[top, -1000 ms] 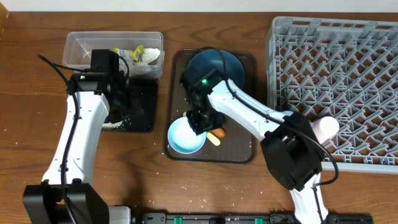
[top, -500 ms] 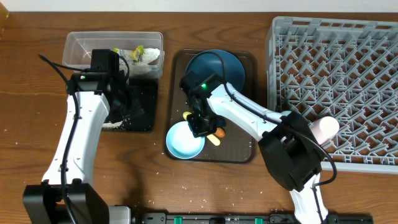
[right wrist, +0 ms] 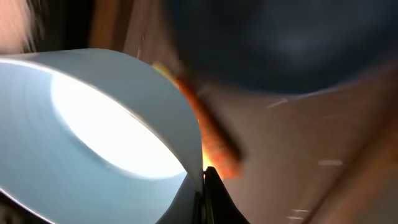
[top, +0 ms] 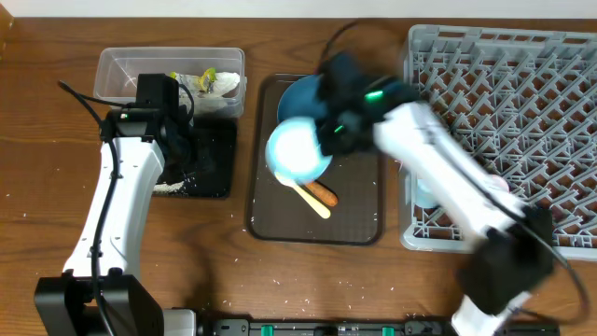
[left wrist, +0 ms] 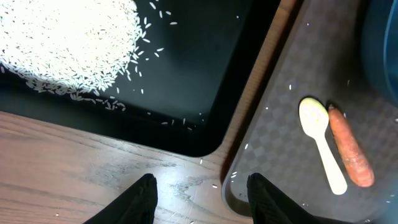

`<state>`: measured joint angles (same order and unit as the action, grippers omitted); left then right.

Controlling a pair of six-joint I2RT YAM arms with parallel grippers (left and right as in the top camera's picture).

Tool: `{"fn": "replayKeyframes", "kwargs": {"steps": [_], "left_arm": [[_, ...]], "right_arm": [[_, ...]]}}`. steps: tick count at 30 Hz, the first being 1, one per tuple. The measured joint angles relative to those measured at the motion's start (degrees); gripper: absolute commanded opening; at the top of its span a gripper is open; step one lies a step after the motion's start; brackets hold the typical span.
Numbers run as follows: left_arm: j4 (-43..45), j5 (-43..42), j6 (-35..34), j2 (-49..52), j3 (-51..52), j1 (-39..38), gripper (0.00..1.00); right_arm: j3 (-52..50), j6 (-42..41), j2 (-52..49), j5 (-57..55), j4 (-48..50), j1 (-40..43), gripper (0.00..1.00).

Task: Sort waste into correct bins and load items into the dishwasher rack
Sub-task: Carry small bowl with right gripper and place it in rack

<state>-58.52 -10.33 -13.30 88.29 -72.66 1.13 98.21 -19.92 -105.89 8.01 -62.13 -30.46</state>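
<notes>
My right gripper point(top: 328, 138) is shut on the rim of the white bowl with the light blue inside point(top: 297, 151) and holds it tilted in the air over the brown serving tray point(top: 364, 210). In the right wrist view the fingers point(right wrist: 205, 182) pinch the bowl's wall point(right wrist: 93, 124). The pale yellow spoon point(top: 311, 198) and the orange carrot piece point(top: 326, 195) lie on that tray, and also show in the left wrist view as spoon point(left wrist: 320, 140) and carrot point(left wrist: 351, 146). The blue plate point(top: 308, 93) is partly hidden. My left gripper point(left wrist: 202, 194) is open and empty above the black tray's point(top: 213, 166) corner.
The clear tub point(top: 121, 75) holds the crumpled wrapper point(top: 210, 82). White rice point(left wrist: 68, 43) is heaped in the black tray, with stray grains on the wood. The grey dishwasher rack point(top: 522, 103) fills the right side; a pale blue thing point(top: 424, 194) stands in its near left corner.
My right gripper has lifted the bowl off the brown tray and swung up and to the right with it, uncovering the spoon and carrot. The left arm has not moved.
</notes>
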Motion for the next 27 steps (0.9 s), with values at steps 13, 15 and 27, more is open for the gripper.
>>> {"fn": "replayKeyframes", "kwargs": {"steps": [13, 15, 27], "left_arm": [[1.5, 0.0, 0.0, 0.0, 0.0, 0.0, 0.50], [1.7, 0.0, 0.0, 0.0, 0.0, 0.0, 0.50], [4.9, 0.0, 0.0, 0.0, 0.0, 0.0, 0.50]], "right_arm": [[0.8, 2.2, 2.8, -44.3, 19.0, 17.7, 0.01], [0.7, 5.2, 1.1, -48.5, 23.6, 19.0, 0.01], [0.4, 35.8, -13.2, -76.1, 49.3, 22.1, 0.01]]}}
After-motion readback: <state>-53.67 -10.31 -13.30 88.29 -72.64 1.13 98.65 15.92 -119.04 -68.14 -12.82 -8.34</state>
